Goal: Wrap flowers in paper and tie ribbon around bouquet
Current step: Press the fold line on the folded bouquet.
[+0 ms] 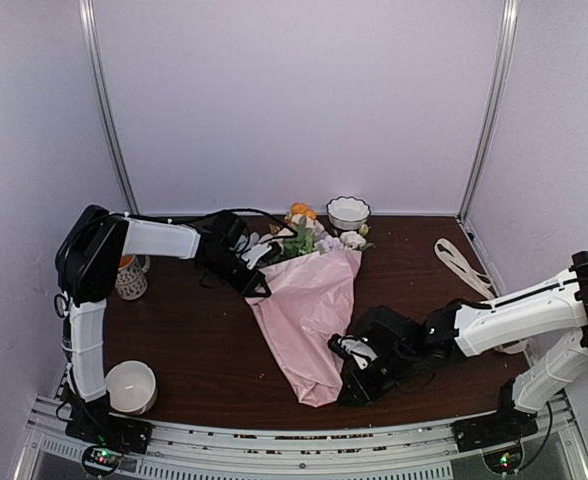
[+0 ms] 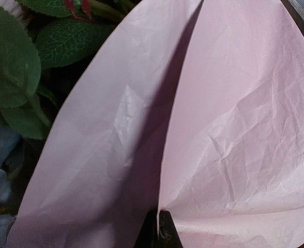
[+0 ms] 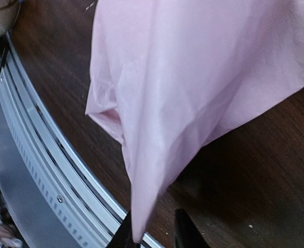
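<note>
The bouquet lies across the middle of the table: the pink-lilac paper (image 1: 309,310) forms a cone, with the flowers (image 1: 304,235) and their green leaves (image 2: 12,62) sticking out at its far end. My left gripper (image 1: 259,285) is at the cone's upper left edge, shut on a fold of the paper (image 2: 234,129), which is pinched between its black fingertips (image 2: 165,230). My right gripper (image 1: 349,355) is at the cone's narrow near end. Its jaws stand apart, and the paper's tip (image 3: 141,206) hangs between them against the left finger (image 3: 122,235). The cream ribbon (image 1: 464,265) lies loose at the right.
A white scalloped bowl (image 1: 348,211) stands behind the flowers. A patterned cup (image 1: 131,280) and a white bowl (image 1: 131,385) sit at the left. The table's metal rail (image 3: 43,170) runs close under the right gripper.
</note>
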Robot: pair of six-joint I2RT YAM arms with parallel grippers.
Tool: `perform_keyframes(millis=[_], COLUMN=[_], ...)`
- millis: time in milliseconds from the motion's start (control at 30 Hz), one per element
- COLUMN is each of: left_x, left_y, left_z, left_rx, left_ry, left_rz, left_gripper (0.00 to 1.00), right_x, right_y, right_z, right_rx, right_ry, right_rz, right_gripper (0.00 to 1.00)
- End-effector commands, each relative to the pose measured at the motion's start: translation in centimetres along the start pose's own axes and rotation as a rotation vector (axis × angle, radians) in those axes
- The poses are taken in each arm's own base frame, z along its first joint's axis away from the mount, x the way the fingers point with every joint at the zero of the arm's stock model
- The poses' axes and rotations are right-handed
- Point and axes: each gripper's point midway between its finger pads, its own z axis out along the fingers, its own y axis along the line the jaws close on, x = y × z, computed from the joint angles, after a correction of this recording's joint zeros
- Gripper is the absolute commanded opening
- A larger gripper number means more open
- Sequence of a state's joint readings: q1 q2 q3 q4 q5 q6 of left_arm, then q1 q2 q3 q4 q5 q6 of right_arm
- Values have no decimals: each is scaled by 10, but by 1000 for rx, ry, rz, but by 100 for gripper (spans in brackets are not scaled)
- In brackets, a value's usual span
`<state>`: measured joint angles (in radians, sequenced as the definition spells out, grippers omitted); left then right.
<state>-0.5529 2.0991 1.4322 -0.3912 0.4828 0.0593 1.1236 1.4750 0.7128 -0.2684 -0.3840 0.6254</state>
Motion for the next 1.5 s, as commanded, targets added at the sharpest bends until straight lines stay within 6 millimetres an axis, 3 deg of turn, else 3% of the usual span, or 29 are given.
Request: perform_keyframes(millis=[0, 167, 267, 333, 433, 533, 633, 700, 800, 900, 967, 1067, 1167, 1467], left_x=[-4, -6, -10, -11, -10, -7, -4, -3, -1, 0, 3, 7, 4, 8], left_y=[10, 4, 4, 4, 4, 5, 4, 4, 4, 7, 10, 15, 21, 36], left_z=[-1, -3, -4, -5, -6, -6, -3, -3, -1, 2, 3, 4, 4, 5], left_rx=[-8, 16, 19, 19, 14, 9, 16, 19, 23, 12, 2, -26, -57, -120], left_ry=[-30, -44, -52, -52, -41, -34, -27, -26, -23, -15, 3, 25, 31, 76], left_rz=[30, 40, 45, 47, 51, 49, 43, 41, 37, 34, 32, 31, 35, 51], left_gripper=[0, 0, 0, 0, 0, 0, 0, 0, 0, 0, 0, 0, 0, 0], right_x=[-1, -67, -118, -144, -179, -215, -240, -246, -258, -259, -257, -259, -272, -287], right_y=[-2, -35, -50, -64, -103, -126, -145, -155, -165, -170, -177, -198, -206, -212], right_z=[-29, -88, -111, -112, -114, -118, -111, -96, -83, -67, -61, -68, -81, -96], right_rx=[26, 110, 161, 194, 263, 211, 215, 195, 185, 163, 183, 237, 245, 277], right_ry=[33, -228, -401, -453, -484, -578, -575, -531, -512, -487, -482, -491, -536, -582], right_rz=[-62, -19, 4, 34, 145, 188, 189, 207, 245, 297, 321, 359, 354, 339], right_gripper=[29, 38, 40, 40, 43, 51, 53, 54, 65, 65, 56, 23, 3, 0])
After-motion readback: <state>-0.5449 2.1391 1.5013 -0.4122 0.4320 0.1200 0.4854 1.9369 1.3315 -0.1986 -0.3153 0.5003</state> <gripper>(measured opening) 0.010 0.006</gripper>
